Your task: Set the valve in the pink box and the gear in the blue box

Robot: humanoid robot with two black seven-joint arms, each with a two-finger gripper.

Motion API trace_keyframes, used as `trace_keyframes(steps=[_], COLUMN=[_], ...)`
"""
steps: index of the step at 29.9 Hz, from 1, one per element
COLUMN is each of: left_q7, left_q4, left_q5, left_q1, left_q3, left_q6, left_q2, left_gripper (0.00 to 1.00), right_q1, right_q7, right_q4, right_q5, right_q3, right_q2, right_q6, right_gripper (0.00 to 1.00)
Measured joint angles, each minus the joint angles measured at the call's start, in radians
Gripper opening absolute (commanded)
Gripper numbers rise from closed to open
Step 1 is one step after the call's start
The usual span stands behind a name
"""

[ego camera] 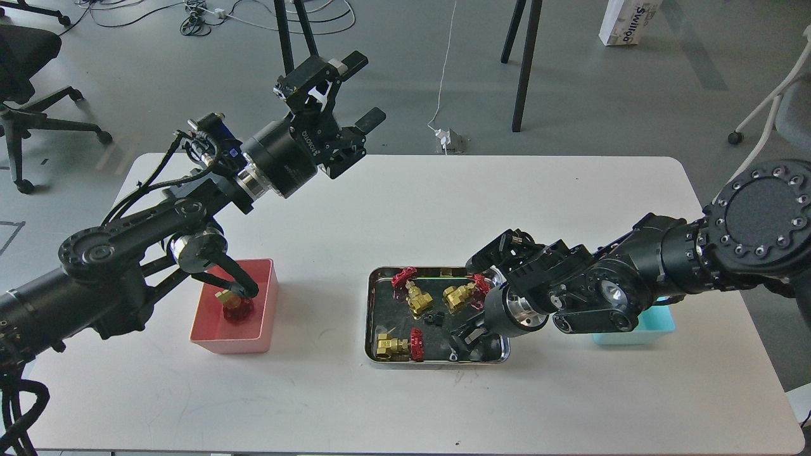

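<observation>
Overhead, left jaws (355, 95) raised, spread, right jaws (467, 335) low in steel tray (374, 316), state unclear.

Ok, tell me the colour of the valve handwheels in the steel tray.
Dark red, on brass-gold valves in the tray; head view shows it best.

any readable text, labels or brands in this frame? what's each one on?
"Swilloo"-like black lettering, seen upside down and cut off by the frame edge, on the white carton standing on the floor at top right; the exact spelling is uncertain.
Light lettering on the body of the left gripper, reading roughly "ROBOTIQ" upside down; too small to be sure.
No text shows on the steel tray, the pink box or the blue box.
</observation>
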Motion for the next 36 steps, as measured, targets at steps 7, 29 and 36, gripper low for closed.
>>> trace_keyframes(steps=[7,29,36], left_q7=[0.0,0.0,0.0], left_q4=[0.011,0.03,0.031], left_q5=[0.0,0.0,0.0], left_q1=[0.0,0.003,0.003], left_q3=[0.0,0.0,0.0], left_q6=[-0.002,-0.004,-0.004], left_q2=[0.0,-0.013,-0.014], left_gripper=[0.93,0.93,0.93], right_q1=[0.005,-0.003,0.002], right_q7=[0.0,0.01,0.011], right_q4=[0.018,0.026,0.026], right_q5=[0.0,-0.017,-0.018], right_q3=[-0.002,-0.021,-0.022], right_q2=[0.0,0.0,0.0], right_q6=[0.0,-0.001,-0.001], right_gripper=[0.42,0.35,0.25])
